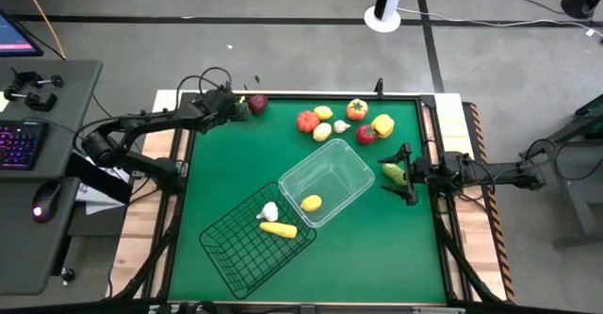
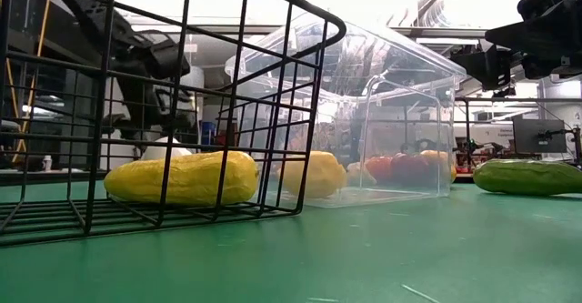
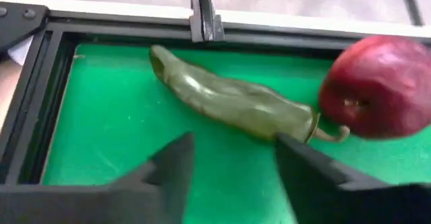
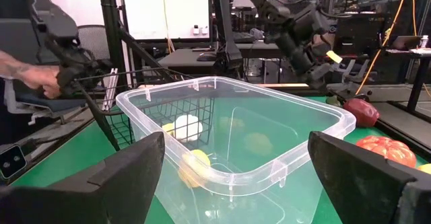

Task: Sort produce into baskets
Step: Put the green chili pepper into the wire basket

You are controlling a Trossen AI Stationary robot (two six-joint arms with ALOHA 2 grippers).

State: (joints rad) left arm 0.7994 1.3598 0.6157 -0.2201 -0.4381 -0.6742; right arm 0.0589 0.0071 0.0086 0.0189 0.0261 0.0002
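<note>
At about ten o'clock on the green surface, the left pincer hovers over the far corner with its fingers about half open and closing. Its wrist view shows a long dull-green chilli pepper lying just ahead of the fingertips, stem end touching or nearly touching a dark red apple. Neither is gripped. I judge this arm to be lining up a pick of the pepper; the next move calls for lowering so the fingers straddle its narrow body across the width, without nudging the apple beside it.

Toward seven o'clock stands the black wire-mesh basket, holding a long yellow squash-like piece and a small white garlic-like piece. Touching its far side, near the centre, is the clear rounded plastic tub with one yellow lemon-like fruit inside.

At roughly one o'clock a cluster waits unsorted: a red tomato, two small yellow pieces, a pale white piece, an orange-red pepper, a yellow bell pepper and a small red fruit.

At three o'clock the right pincer sits with its fingers wide apart and empty, facing the tub, a smooth green cucumber-like vegetable lying on the surface just beside it. Whether it is about to take this piece I cannot tell.

Sorting looks early: three pieces binned, most left.
</note>
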